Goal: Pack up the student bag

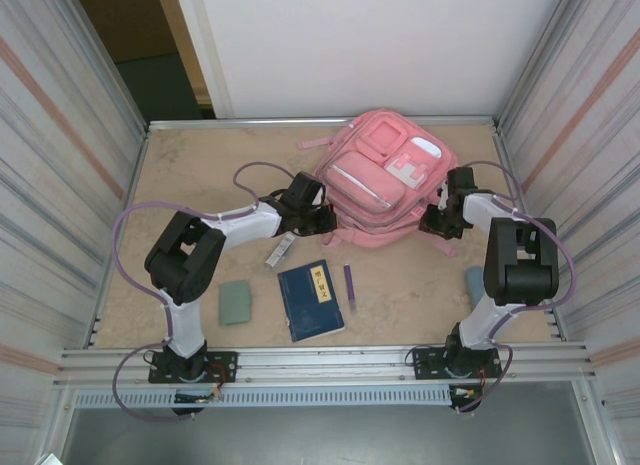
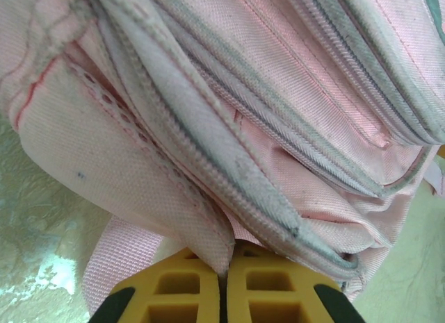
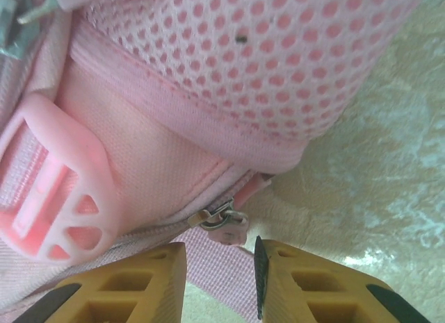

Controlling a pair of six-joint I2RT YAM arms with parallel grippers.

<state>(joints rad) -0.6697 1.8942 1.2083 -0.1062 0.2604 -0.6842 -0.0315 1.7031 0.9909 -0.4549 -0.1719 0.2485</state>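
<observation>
Pink student bag [image 1: 385, 180] lies far centre-right on the bench [image 1: 190, 175]. Left gripper [image 2: 224, 264] jaws clenched on a fold of bag fabric at its near-left corner. Right gripper [image 3: 221, 260] jaws parted, zipper pull [image 3: 224, 222] just ahead, ungrasped.

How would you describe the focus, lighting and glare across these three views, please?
Top external: evenly lit and sharp, faint shadows under the arms, side walls splaying outward in wide-angle perspective. Left wrist: pink backpack weave crisp, table beside it pale and greenish. Right wrist: mesh and zipper pull sharp, bright glare patches on the table.
</observation>
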